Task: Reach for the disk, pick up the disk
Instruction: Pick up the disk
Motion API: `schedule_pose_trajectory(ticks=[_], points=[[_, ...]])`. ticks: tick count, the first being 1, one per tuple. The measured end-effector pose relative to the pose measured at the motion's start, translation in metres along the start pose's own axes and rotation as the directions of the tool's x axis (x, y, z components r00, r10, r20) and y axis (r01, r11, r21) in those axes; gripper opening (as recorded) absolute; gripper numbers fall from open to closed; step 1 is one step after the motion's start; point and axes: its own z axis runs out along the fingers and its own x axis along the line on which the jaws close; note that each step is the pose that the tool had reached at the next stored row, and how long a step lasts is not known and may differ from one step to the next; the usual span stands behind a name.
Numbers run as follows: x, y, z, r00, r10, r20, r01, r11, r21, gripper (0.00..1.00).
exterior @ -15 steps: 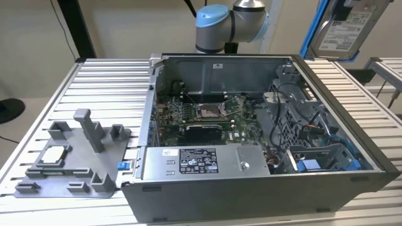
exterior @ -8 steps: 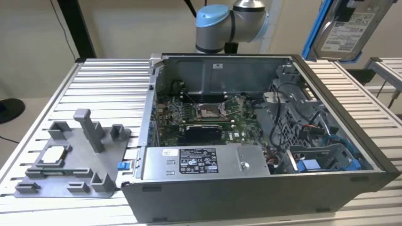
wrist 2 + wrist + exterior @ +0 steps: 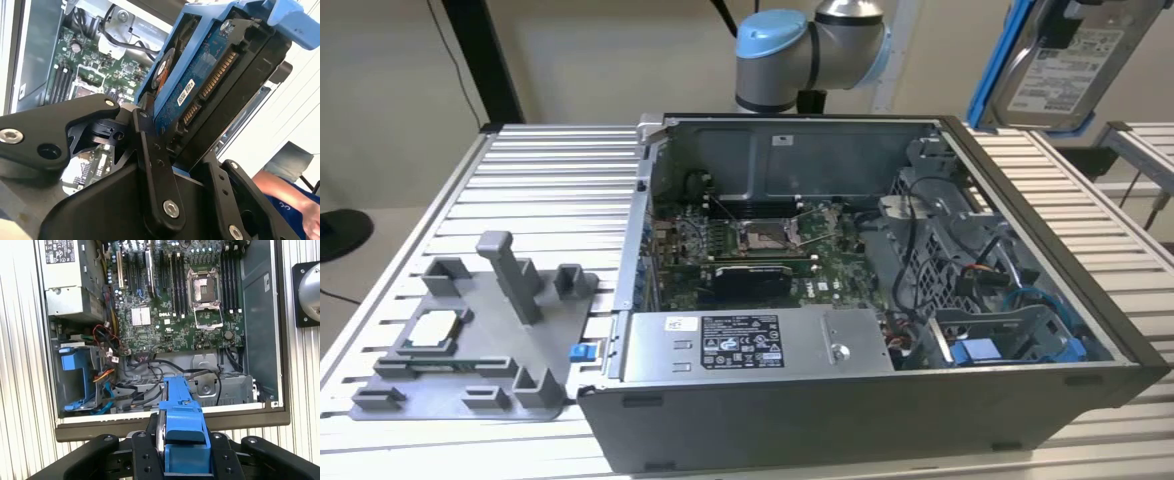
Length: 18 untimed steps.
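The disk (image 3: 1065,62), silver-grey with a white label and a blue frame, hangs in the air above the far right corner of the open computer case in the exterior view. In the second wrist view the disk (image 3: 200,75) shows its blue circuit-board side and connector, with my gripper (image 3: 182,150) shut on it, black fingers (image 3: 152,165) pressed against its sides. In the first wrist view the disk (image 3: 181,405) stands edge-on between the fingers of my gripper (image 3: 182,450), well above the case.
The open computer case (image 3: 854,410) lies on a slatted table (image 3: 547,170), showing motherboard (image 3: 761,245), power supply (image 3: 747,342) and a blue drive cage (image 3: 1007,350). A grey fixture (image 3: 467,350) holding a processor chip (image 3: 430,328) sits at the exterior view's left. A person's blue sleeve (image 3: 282,197) is nearby.
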Motion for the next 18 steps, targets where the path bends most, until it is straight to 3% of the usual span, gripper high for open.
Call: schedule_pose_trajectory(ticks=[18], points=[[0.0224,-0.0078,0.0010,1.0000,0.000,0.0000,0.000,1.0000,0.0000,0.00]])
